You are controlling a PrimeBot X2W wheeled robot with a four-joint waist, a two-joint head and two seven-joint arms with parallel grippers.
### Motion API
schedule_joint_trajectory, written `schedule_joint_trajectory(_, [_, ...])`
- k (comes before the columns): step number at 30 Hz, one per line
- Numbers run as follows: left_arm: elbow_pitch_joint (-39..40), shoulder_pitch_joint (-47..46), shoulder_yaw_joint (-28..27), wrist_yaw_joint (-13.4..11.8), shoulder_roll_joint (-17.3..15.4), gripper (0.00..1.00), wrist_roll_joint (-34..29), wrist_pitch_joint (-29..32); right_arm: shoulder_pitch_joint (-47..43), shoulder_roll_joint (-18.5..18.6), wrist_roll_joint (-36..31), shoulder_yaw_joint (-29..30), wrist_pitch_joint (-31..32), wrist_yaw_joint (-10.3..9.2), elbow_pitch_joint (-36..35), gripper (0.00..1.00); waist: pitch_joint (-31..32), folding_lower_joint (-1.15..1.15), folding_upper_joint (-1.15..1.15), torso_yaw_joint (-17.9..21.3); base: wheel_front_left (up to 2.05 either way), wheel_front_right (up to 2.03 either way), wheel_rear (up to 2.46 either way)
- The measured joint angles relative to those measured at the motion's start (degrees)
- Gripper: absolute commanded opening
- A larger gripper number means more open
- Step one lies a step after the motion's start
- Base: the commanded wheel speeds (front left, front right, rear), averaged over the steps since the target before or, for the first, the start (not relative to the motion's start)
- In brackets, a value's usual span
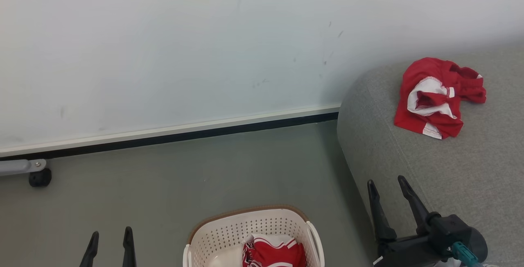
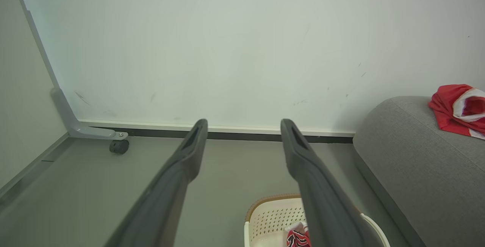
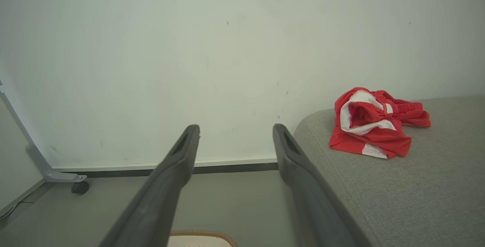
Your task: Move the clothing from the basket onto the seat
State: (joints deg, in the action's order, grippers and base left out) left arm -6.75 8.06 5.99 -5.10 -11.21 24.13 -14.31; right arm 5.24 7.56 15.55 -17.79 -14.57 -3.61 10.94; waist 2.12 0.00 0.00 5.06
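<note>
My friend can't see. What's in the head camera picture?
One red garment lies crumpled on the grey seat; a second red garment sits in the cream basket. The left gripper and right gripper are open, holding nothing.

This looks like a test room dressed as a corner of a home, not a lived-in house. Beside the white wall [image 1: 163, 54] is a movable panel: the left wrist view shows its framed edge at the left, and it stands on a grey metal foot [image 1: 20, 166] with a black caster [image 1: 39, 177]. The floor [image 1: 184, 168] is plain, smooth and grey. The homely touches are a grey fabric seat [image 1: 450, 177], a cream laundry basket [image 1: 229, 230] and red-and-white clothing [image 1: 438, 95], one piece on the seat and one in the basket.
</note>
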Motion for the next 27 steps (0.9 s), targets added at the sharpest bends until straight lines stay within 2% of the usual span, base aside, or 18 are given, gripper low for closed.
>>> schedule_joint_trajectory(27, [1.4, 0.6, -0.3, -0.4, 0.2, 1.0, -0.5, 0.0, -2.5, 0.2, 0.0, 0.7, -0.1, -1.0, -4.7, 1.0, -0.8, 0.0, 0.0, -0.3, 0.0, 0.0, 0.0])
